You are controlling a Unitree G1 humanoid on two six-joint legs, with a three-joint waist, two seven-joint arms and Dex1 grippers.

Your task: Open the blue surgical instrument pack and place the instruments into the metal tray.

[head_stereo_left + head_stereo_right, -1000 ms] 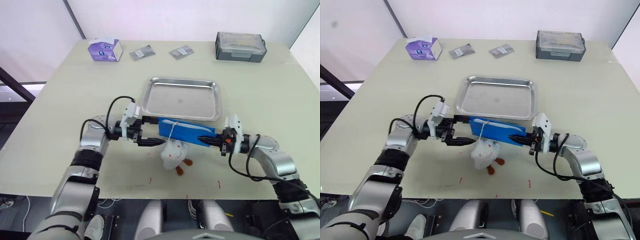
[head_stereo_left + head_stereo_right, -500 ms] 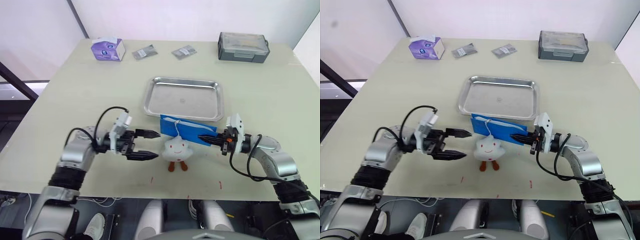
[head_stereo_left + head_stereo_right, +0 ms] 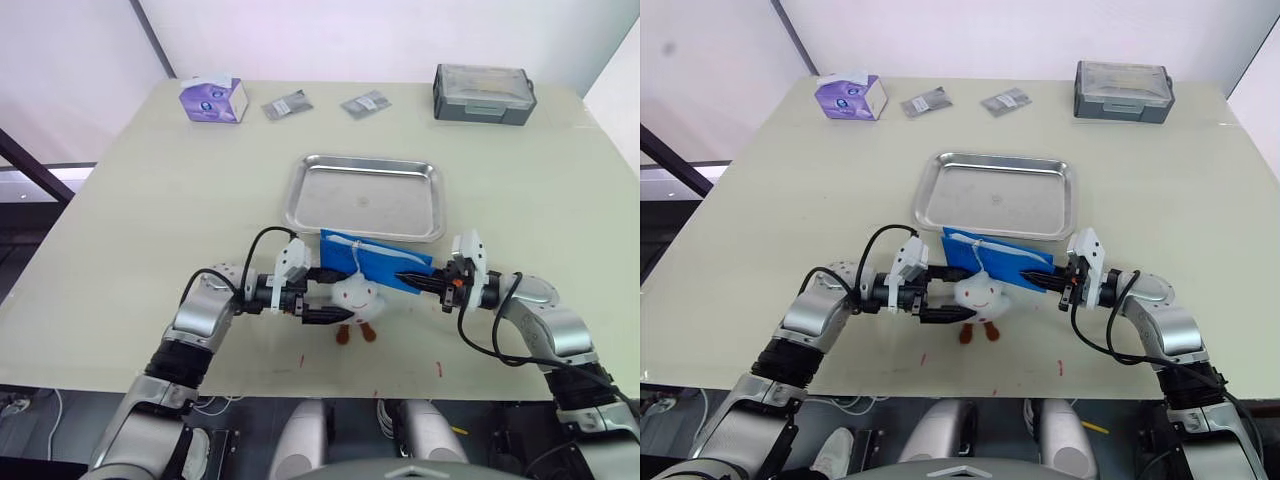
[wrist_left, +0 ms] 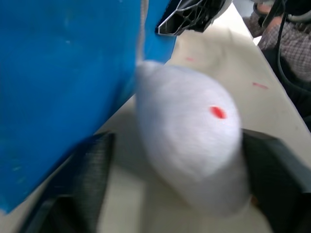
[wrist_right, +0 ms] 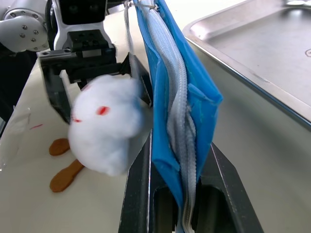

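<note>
Here the right pincer (image 3: 408, 279) is gripping the right end of the pack (image 3: 375, 262), its two black fingers (image 5: 137, 191) closing on the blue fabric either side of the zip. The pack is standing on edge, just near of the tray (image 3: 366, 196), whose floor is lying bare. A white cord is hanging from the pack's left end down to a small plush toy (image 3: 353, 297), white with red dots and orange feet, which is sitting on the tabletop (image 3: 150, 190) directly in front of the pack.

The left pincer (image 3: 329, 297) is reaching in from the left with its fingers spread wide, one on the far side of the toy and one on the near side, so the toy is lying between them. In the left wrist view the toy is filling the space between the two dark fingers (image 4: 92, 174), with the blue pack just beside it; whether the fingers are touching the toy, I cannot tell.

Along the far edge of the tabletop, a purple-white tissue box (image 3: 212, 99) is sitting at the left, two small grey packets (image 3: 286, 105) are lying in the middle, and a grey lidded box (image 3: 482, 94) is standing at the right, all well apart from the tray.
</note>
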